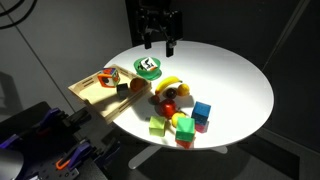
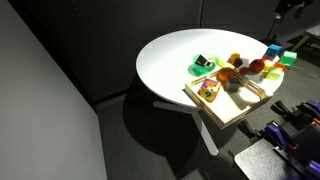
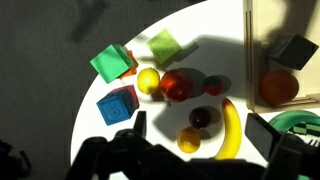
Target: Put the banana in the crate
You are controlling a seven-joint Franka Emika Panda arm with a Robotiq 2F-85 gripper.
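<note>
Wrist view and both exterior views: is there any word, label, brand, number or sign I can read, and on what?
No text can be read.
On the blue cube: a raised figure on its face, too blurred to read.
On the block in the green bowl: a dark mark on its white top, too small to read.

Tabletop [image 1: 232, 78]: round, white.
Banana [image 1: 170, 84]: lying by a red ball [image 3: 178, 86].
Blocks [image 1: 202, 110]: green and blue, near the banana.
Crate [image 2: 228, 112]: at the edge.
Bowl [image 1: 148, 67]: beside the crate.
</note>
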